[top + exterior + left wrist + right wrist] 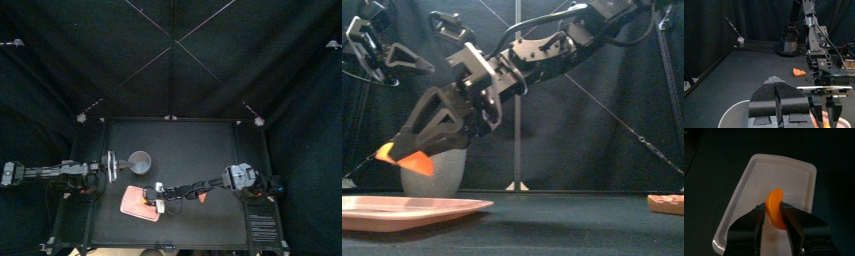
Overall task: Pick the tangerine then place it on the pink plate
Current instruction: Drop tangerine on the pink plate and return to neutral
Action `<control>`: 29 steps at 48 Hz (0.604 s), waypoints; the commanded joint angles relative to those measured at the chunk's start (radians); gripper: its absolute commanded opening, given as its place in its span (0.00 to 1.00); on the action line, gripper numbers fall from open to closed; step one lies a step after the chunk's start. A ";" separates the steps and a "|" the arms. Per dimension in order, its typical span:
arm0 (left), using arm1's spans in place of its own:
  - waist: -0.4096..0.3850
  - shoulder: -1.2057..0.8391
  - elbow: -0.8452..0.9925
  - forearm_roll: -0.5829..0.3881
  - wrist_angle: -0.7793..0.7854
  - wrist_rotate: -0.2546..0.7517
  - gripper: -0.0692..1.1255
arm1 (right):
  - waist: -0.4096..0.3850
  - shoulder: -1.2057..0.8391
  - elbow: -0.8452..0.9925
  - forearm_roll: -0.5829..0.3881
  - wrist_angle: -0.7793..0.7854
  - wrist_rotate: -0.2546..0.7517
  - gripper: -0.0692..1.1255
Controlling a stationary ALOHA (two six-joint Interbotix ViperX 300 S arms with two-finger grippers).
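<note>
1. Just above the pink tray (784, 170), clear of its surface, hangs the tangerine segment (775, 205), pinched between the right gripper's (775, 214) jaws.
2. Behind the tray stands the tall grey speckled cup (452, 172).
3. Left gripper (774, 82) sits back by that cup, jaws pressed together with nothing in them.
4. Well off to the tray's right lies a small orange toy (667, 203).

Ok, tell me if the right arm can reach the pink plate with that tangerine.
Probably yes: the right gripper, shut on the tangerine, hangs right above the pink plate, with nothing between them.
</note>
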 commanded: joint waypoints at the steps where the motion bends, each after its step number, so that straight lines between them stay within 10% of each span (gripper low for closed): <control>1: 0.000 0.005 -0.011 -0.002 -0.009 -0.002 0.13 | 0.005 0.002 -0.063 0.005 -0.008 0.012 0.65; 29: 0.003 0.005 0.000 -0.014 -0.009 -0.002 0.13 | -0.032 -0.161 0.126 0.005 -0.094 0.032 0.82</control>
